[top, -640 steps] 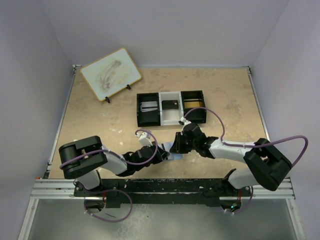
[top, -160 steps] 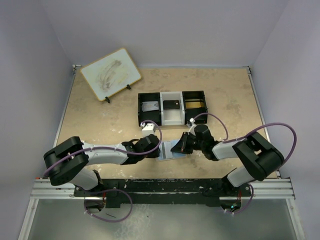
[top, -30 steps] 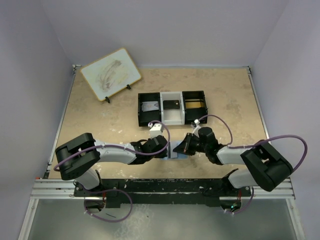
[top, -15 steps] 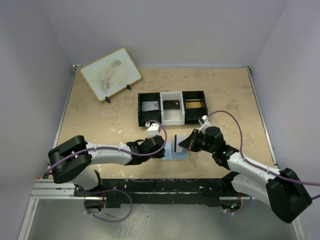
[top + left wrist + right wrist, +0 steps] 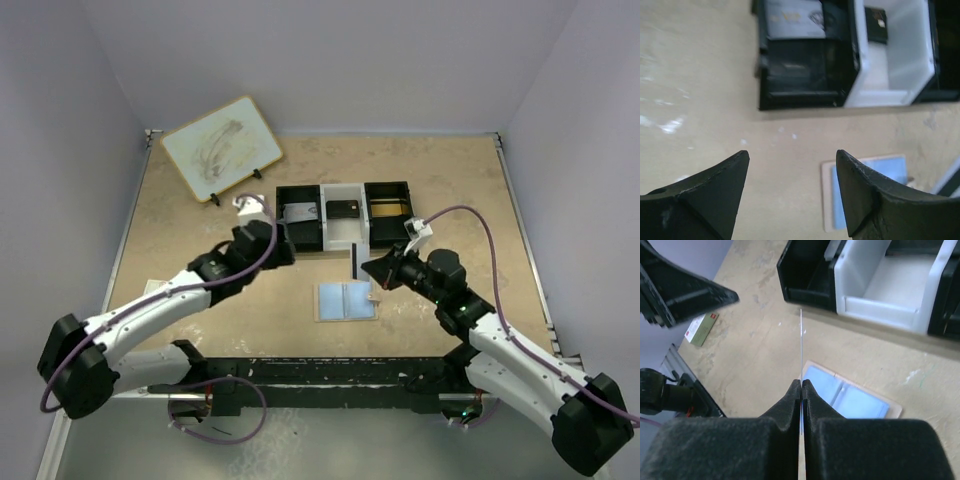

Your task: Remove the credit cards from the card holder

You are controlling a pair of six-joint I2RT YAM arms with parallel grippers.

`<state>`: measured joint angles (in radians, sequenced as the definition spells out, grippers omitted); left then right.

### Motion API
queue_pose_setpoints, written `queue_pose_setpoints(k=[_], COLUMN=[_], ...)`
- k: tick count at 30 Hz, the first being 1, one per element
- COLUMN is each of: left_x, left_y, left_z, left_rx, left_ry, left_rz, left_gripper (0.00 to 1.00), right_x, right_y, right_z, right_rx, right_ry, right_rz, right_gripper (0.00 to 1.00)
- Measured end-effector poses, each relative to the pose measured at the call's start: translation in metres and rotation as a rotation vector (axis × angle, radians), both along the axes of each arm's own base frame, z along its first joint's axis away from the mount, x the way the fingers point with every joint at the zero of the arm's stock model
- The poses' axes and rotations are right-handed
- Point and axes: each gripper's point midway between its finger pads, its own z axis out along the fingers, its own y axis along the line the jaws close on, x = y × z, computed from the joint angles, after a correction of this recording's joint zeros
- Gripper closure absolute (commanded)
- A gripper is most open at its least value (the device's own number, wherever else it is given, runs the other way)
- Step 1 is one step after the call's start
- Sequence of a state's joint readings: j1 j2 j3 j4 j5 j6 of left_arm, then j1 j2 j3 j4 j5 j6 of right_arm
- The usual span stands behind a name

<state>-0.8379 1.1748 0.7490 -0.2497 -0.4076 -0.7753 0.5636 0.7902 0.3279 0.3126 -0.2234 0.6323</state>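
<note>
The card holder [image 5: 346, 300] lies open and flat on the table, pale blue inside with a tan edge, and both grippers are clear of it. My right gripper [image 5: 367, 270] hangs just above its far right corner, shut on a thin credit card [image 5: 354, 262] held on edge. In the right wrist view that card [image 5: 801, 340] shows as a thin line rising from the closed right gripper [image 5: 801, 383], over the holder [image 5: 850, 396]. My left gripper [image 5: 284, 250] is open and empty, left of the holder, near the tray. Its wrist view shows the left gripper [image 5: 790, 156] wide apart over bare table, the holder [image 5: 885, 169] at lower right.
A three-compartment tray [image 5: 326, 232] stands beyond the holder, with a silvery card [image 5: 298, 213] in its left bin and a dark card [image 5: 344, 208] in its white middle bin. A wood-framed whiteboard [image 5: 222, 148] stands at the back left. A small red-and-white box [image 5: 700, 328] lies beside the table.
My left gripper has opened, let go of the holder and swung back left toward the tray. The right gripper has carried the card up and away from the holder, which now lies flat.
</note>
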Motion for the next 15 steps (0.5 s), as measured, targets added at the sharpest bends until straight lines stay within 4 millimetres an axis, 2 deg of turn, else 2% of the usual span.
queue_pose_setpoints(k=[7, 11, 15], left_x=[0.048, 0.056, 0.048], left_y=[0.109, 0.164, 0.182], left_z=[0.057, 0.057, 0.044], left_rx=[0.101, 0.214, 0.313], left_ry=[-0.063, -0.052, -0.024], left_rz=[0.207, 0.325, 0.348], left_gripper=[0.31, 0.3, 0.3], right_x=[0.021, 0.036, 0.052], right_y=[0.002, 0.014, 0.032], right_z=[0.035, 0.046, 0.053], right_rx=[-0.091, -0.184, -0.309], right_ry=[-0.161, -0.242, -0.344], right_rz=[0.003, 0.04, 0.077], right_gripper=[1.0, 1.0, 1.0])
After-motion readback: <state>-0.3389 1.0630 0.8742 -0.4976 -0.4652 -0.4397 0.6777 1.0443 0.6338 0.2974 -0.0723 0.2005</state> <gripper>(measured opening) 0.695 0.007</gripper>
